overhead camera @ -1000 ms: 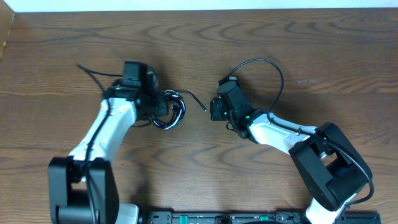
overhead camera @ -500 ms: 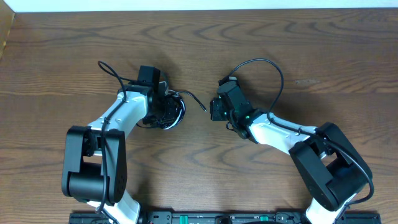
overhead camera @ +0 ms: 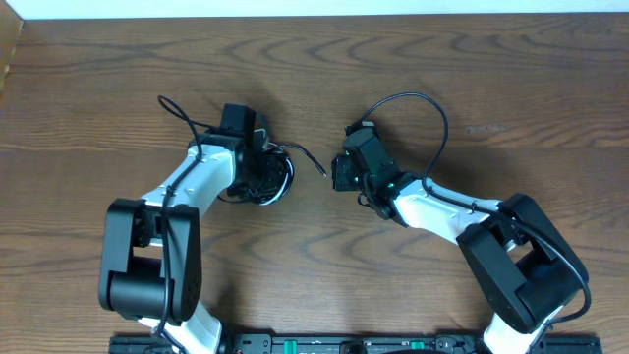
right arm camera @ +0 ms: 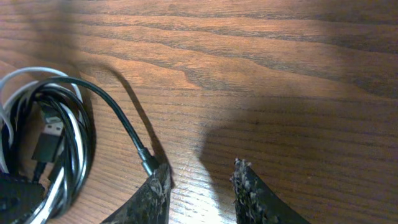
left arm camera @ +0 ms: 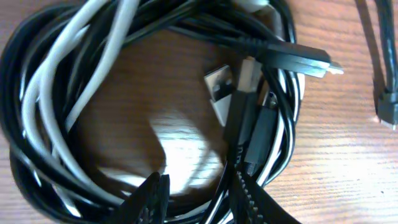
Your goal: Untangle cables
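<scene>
The task was judged barely begun: the cables were wound together in one coil on the tabletop, white strands laced among black. The left gripper was set partway apart over the coil's edge; whether a strand was pinched could not be told. The right gripper, slightly parted and empty, was held just beside the coil, by a loose black plug.
</scene>
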You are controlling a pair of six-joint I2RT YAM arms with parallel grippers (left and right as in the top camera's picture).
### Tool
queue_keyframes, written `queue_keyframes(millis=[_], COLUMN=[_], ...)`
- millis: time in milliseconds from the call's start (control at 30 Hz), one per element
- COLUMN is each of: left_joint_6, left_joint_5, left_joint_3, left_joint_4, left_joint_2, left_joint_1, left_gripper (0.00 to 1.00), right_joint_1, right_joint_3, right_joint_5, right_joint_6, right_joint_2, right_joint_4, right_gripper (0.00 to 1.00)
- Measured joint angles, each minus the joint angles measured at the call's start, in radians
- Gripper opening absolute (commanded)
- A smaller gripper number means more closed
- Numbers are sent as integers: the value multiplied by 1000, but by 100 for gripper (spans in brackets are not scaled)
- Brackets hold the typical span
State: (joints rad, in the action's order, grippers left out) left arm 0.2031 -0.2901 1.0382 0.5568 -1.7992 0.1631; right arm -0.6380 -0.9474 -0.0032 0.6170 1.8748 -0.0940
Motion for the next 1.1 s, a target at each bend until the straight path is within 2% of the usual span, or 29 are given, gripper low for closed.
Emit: queue_keyframes(millis=[233, 767, 1100], left_joint_6=[-2, -33, -47], left_joint_5=[0, 0, 0], left_joint_3=[0, 0, 0], left_joint_4=[-10, -14, -20], left_joint_2=[0, 0, 0], left_joint_1=[64, 75, 139], left_gripper=[36, 39, 38], right_joint_1=[0, 0, 0], right_joint_3=[0, 0, 0], right_joint_5=[0, 0, 0], right_joint_6=[0, 0, 0], right_joint_2=[0, 0, 0], right_joint_4=[0, 0, 0], right_gripper=[31, 31, 31])
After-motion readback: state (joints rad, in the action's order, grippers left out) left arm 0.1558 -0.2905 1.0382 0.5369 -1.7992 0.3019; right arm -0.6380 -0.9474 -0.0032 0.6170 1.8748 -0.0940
